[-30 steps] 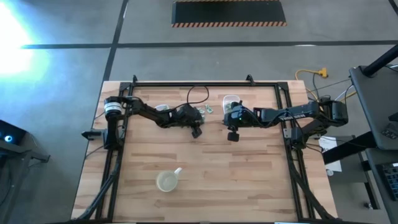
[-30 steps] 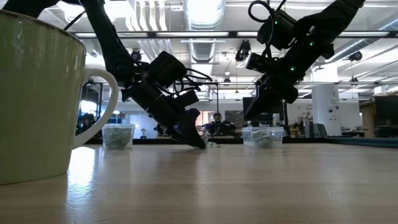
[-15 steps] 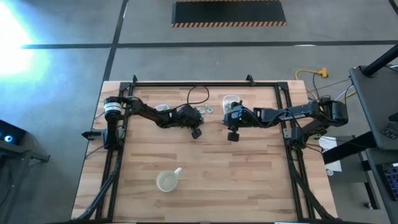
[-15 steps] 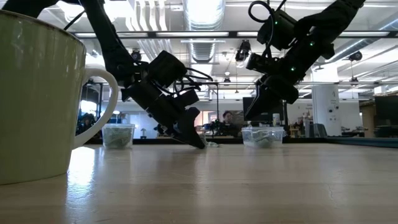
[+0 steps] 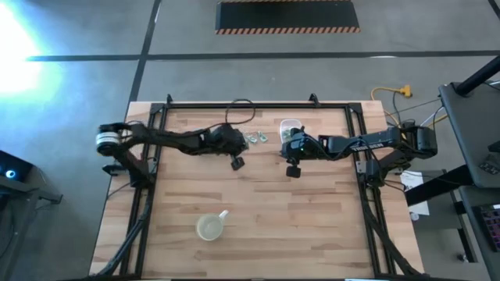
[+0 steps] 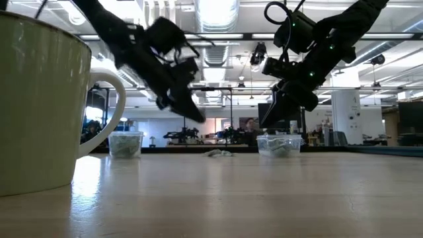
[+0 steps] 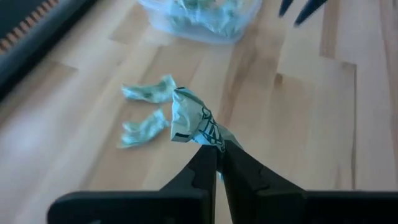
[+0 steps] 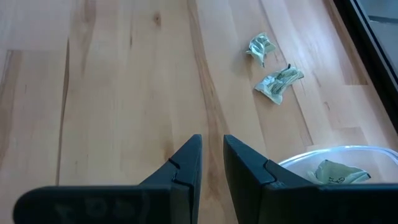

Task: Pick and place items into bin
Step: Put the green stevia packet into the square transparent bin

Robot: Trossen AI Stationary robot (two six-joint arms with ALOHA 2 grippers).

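The items are crumpled pale green and silvery pieces. Two of them (image 7: 146,109) lie loose on the wood at the table's far middle (image 5: 255,139). A third piece (image 7: 194,121) hangs above the table, with my left gripper (image 7: 217,163) shut on it, raised well off the table (image 6: 197,116). My right gripper (image 8: 212,155) hovers by the clear bin (image 8: 329,167), its fingers a narrow gap apart around nothing. The bin (image 7: 199,15) holds more pieces and stands just to the right of the two loose ones. My left gripper pinches the crumpled piece by its near end (image 7: 211,142) between its two fingertips. The fingers slant down from the table's left side. The rest of the piece sticks out past the fingertips, lifted clear of the wood.
A yellowish cup (image 5: 209,226) stands near the table's front edge and fills the left of the low view (image 6: 39,99). A second clear container (image 6: 125,143) sits at the far left, behind my left arm. A black frame (image 5: 258,104) rims the table.
My left gripper has risen from the table beside the loose pieces and drawn back a little toward the table's left edge. One piece has come up with it, lifted clear of the wood. The other two pieces have stayed where they lay.
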